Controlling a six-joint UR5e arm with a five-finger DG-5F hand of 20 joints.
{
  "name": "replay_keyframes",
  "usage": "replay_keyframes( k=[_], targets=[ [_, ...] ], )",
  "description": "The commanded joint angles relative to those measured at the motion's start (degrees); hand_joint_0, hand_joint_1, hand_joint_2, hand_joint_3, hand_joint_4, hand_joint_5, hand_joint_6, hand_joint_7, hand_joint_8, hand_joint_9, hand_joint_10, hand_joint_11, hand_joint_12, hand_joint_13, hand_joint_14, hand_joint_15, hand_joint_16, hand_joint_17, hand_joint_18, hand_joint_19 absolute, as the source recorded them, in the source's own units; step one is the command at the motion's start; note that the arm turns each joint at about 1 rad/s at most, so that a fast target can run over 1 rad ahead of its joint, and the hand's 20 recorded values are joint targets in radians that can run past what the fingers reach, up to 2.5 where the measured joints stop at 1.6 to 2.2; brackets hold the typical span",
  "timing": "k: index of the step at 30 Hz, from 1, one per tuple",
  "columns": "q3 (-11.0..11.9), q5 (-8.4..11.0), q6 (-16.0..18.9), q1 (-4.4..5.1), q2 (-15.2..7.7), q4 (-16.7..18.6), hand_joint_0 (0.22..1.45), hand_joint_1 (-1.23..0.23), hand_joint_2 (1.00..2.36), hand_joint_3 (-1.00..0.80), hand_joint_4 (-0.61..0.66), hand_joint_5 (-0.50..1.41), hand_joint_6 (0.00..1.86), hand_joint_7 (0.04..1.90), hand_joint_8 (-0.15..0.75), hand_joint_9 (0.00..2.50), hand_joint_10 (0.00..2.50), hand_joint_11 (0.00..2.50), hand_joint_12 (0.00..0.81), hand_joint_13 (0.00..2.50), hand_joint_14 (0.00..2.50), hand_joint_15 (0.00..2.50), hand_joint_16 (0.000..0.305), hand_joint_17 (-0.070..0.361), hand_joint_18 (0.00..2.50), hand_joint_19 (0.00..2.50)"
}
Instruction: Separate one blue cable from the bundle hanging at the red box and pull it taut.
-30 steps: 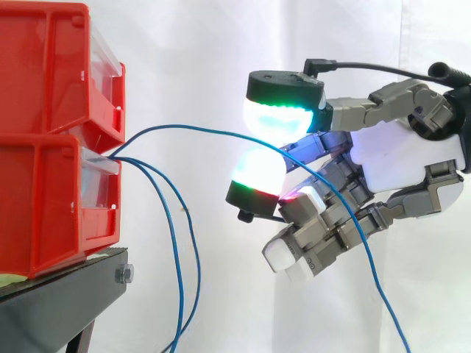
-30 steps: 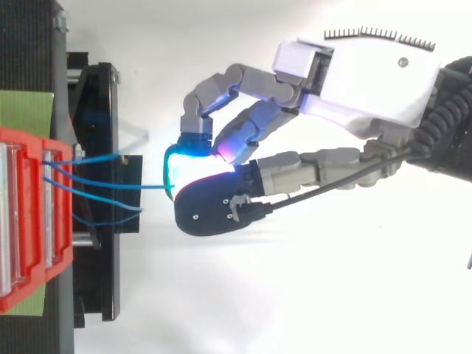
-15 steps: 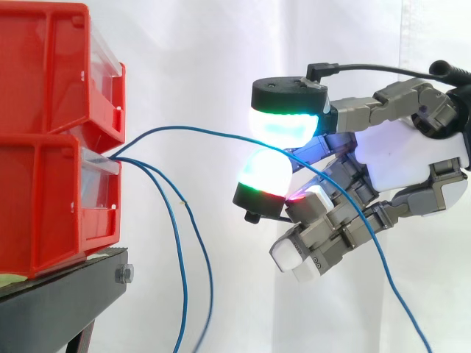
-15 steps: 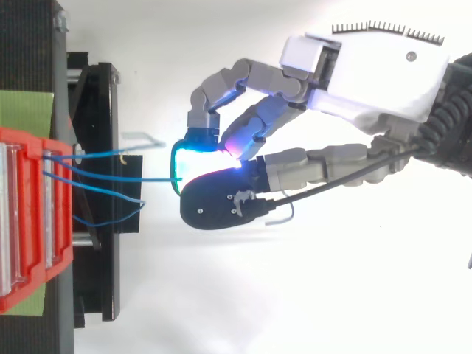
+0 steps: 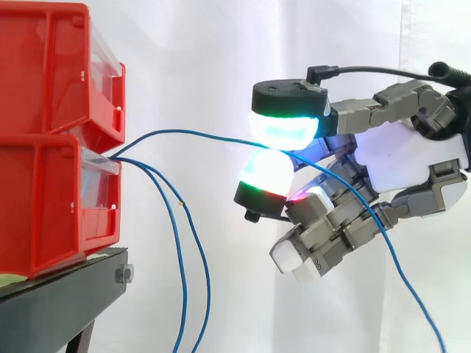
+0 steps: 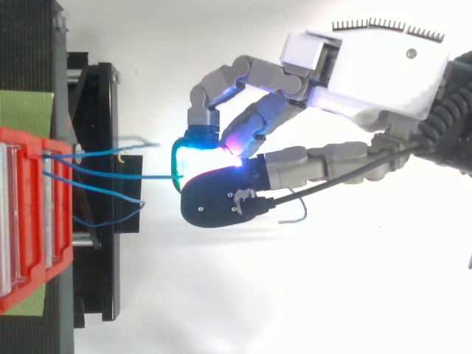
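Two red bins (image 5: 44, 206) are stacked at the left on a black stand (image 5: 51, 309). Blue cables come out of the lower bin's front. One blue cable (image 5: 199, 134) arcs rightward from the bin into my hand (image 5: 412, 158). Two glowing fingertips (image 5: 283, 126) pinch it between them, and its free tail drops away to the lower right. Two other blue cables (image 5: 184, 287) hang loosely down beside the stand. From above, the pinched cable (image 6: 151, 177) runs nearly straight from the bin (image 6: 29, 214) to the hand (image 6: 369, 63). The hand's other fingers are curled under the palm.
The black stand (image 6: 96, 258) juts out past the bins toward the hand. A green sheet (image 6: 26, 110) lies under the bins. A white curtain hangs behind everything.
The hand has drawn slightly right, away from the bins, with the cable still pinched. The cable's free tail has swung further right, and the two hanging cables have swayed.
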Motion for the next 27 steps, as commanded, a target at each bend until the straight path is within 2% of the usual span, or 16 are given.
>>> replay_keyframes(
  k=[1, 5, 6, 8, 12, 15, 16, 18, 19, 21, 24, 27],
  targets=[
    [-0.01, 0.0, 0.04, -0.03, 0.08, 0.0, 0.69, -0.72, 1.02, -0.25, -0.08, -0.24, 0.94, 1.11, 0.246, 1.08, 0.02, 1.31, 0.313, 0.78, 0.02, 0.49, 0.04, 0.089, 0.53, 0.44],
    [-0.01, 0.0, 0.65, -0.03, -0.01, 0.0, 0.69, -0.7, 1.02, -0.27, -0.09, -0.24, 0.94, 1.09, 0.229, 1.11, 0.01, 1.46, 0.315, 0.78, 0.02, 0.5, 0.038, 0.086, 0.53, 0.42],
    [-0.01, 0.0, 0.74, -0.03, -0.01, 0.0, 0.69, -0.7, 1.02, -0.27, -0.09, -0.24, 0.94, 1.08, 0.221, 1.13, 0.01, 1.64, 0.311, 0.8, 0.02, 0.55, 0.037, 0.084, 0.52, 0.42],
    [-0.01, 0.0, 0.92, -0.12, -0.01, 0.0, 0.7, -0.7, 1.02, -0.29, -0.09, -0.24, 0.94, 1.07, 0.216, 1.14, 0.0, 1.75, 0.311, 0.82, 0.02, 0.59, 0.037, 0.082, 0.53, 0.41],
    [-0.1, 0.0, 1.09, -0.12, -0.01, 0.0, 0.7, -0.7, 1.02, -0.29, -0.08, -0.24, 0.94, 1.06, 0.22, 1.09, 0.13, 1.71, 0.319, 0.9, 0.03, 0.77, 0.035, 0.079, 0.53, 0.42],
    [-0.36, 0.0, 1.09, -0.12, -0.01, 0.09, 0.7, -0.69, 1.02, -0.29, -0.08, -0.24, 0.94, 1.05, 0.225, 1.05, 0.16, 1.68, 0.318, 1.01, 0.03, 1.06, 0.034, 0.077, 0.55, 0.46],
    [-0.54, -0.09, 1.09, -0.12, -0.01, 0.09, 0.7, -0.69, 1.02, -0.29, -0.08, -0.24, 0.94, 1.05, 0.225, 1.04, 0.16, 1.69, 0.318, 1.01, 0.03, 1.08, 0.034, 0.077, 0.55, 0.46],
    [-2.47, -0.17, 1.71, -0.12, -0.01, 0.53, 0.7, -0.69, 1.02, -0.3, -0.08, -0.24, 0.94, 1.05, 0.228, 1.02, 0.18, 1.65, 0.316, 1.07, 0.02, 1.21, 0.034, 0.076, 0.55, 0.47],
    [-2.47, -0.17, 1.71, -0.12, -0.01, 0.53, 0.7, -0.69, 1.02, -0.29, -0.08, -0.24, 0.94, 1.05, 0.229, 1.02, 0.18, 1.67, 0.313, 1.08, 0.02, 1.23, 0.034, 0.076, 0.56, 0.48],
    [-3.61, -0.26, 2.24, -0.2, -0.01, 1.41, 0.7, -0.69, 1.02, -0.3, -0.08, -0.24, 0.94, 1.05, 0.228, 1.02, 0.19, 1.66, 0.305, 1.13, 0.02, 1.34, 0.034, 0.076, 0.57, 0.49],
    [-3.79, 0.0, 2.68, -0.2, -0.01, 4.31, 0.7, -0.69, 1.02, -0.3, -0.08, -0.24, 0.94, 1.05, 0.231, 1.01, 0.22, 1.65, 0.297, 1.18, 0.01, 1.51, 0.034, 0.076, 0.59, 0.53],
    [-3.88, -0.09, 2.68, -0.2, -0.01, 4.66, 0.7, -0.69, 1.02, -0.29, -0.09, -0.24, 0.94, 1.07, 0.235, 1.0, 0.26, 1.64, 0.291, 1.21, 0.01, 1.66, 0.034, 0.077, 0.61, 0.57]
  ],
)
